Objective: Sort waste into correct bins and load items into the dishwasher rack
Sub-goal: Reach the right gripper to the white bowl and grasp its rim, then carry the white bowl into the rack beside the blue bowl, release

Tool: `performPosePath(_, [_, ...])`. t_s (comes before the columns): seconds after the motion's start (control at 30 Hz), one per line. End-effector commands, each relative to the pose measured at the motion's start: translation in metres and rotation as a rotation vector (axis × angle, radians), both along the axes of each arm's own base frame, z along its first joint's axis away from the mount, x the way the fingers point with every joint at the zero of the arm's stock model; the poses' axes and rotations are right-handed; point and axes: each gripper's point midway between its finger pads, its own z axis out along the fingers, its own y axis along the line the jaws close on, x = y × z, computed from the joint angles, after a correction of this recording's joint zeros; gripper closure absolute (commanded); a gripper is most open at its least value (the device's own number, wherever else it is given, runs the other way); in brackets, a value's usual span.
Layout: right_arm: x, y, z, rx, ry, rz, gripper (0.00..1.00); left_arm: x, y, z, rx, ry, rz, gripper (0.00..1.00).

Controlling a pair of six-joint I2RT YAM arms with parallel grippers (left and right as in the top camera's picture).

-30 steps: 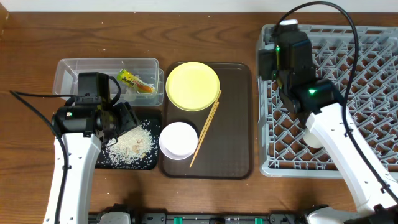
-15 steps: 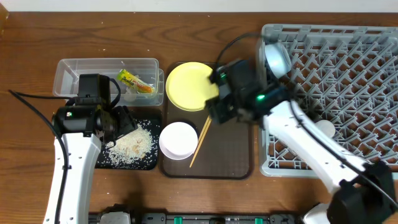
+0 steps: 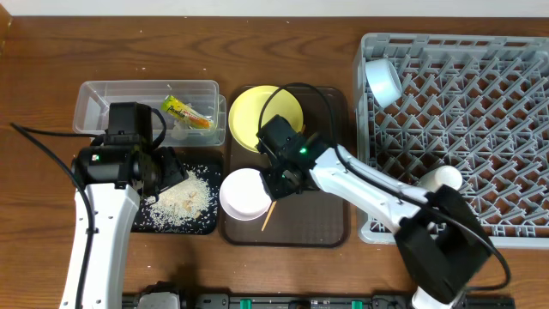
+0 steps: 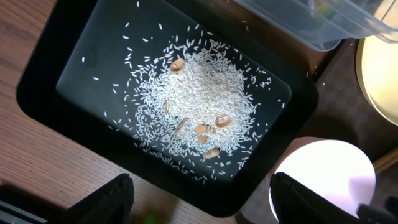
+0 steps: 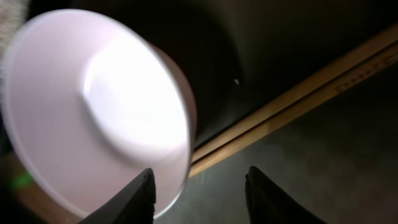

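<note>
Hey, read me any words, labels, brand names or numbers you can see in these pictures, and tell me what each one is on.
Nothing here can be read as text.
On the snack wrapper in the clear tub: any printing is too small to read.
On the chopsticks: dark stamped marks near one end in the right wrist view, too blurred to read.

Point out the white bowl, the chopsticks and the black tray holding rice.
white bowl (image 3: 246, 194): overhead view, centre of its inside.
chopsticks (image 5: 292, 102): right wrist view, mid-length of the pair.
black tray (image 4: 78, 99): left wrist view, bare floor near its left end.
</note>
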Motion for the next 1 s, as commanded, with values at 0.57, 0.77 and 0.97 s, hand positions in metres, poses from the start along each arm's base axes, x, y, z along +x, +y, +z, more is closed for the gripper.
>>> performPosePath(0.57, [0.012, -0.003, -0.01, -0.026, -0.002, -0.113, 0.99, -0.003, 0.005, 0.0, 0.02, 0.002, 0.017, 0.27])
performPosePath(0.77, [0.039, -0.023, 0.041, 0.007, -0.135, -0.168, 0.99, -0.002, 0.005, 0.0, 0.02, 0.001, 0.017, 0.27])
performPosePath(0.97, [0.084, -0.093, 0.133, 0.005, -0.432, -0.301, 0.99, -0.002, 0.005, 0.0, 0.02, 0.001, 0.017, 0.27])
